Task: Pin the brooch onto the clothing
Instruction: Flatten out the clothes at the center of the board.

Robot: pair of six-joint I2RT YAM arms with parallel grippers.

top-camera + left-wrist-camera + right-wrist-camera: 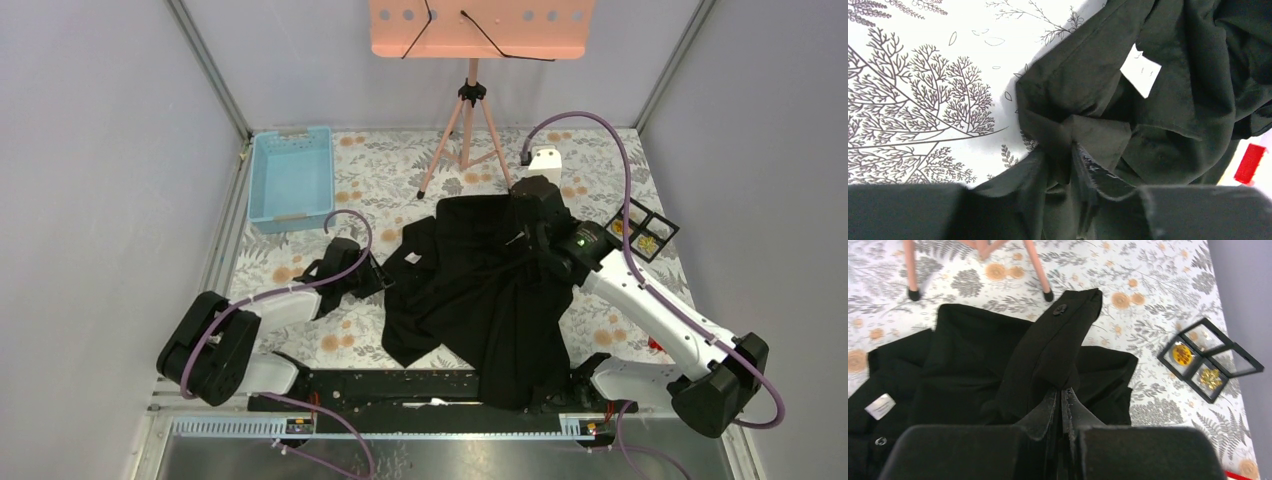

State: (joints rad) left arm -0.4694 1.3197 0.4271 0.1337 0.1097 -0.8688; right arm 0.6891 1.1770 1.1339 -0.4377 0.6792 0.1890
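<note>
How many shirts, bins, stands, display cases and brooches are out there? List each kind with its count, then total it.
black shirt: 1
blue bin: 1
pink music stand: 1
black display case: 1
brooches in the case: 2 (one amber and round, one gold)
Total: 6

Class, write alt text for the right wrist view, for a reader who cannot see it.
The right gripper is shut on a raised fold of the black shirt, a button near its top. Beyond, the floral tablecloth bears pink tripod legs and a black case of gold brooches.
</note>
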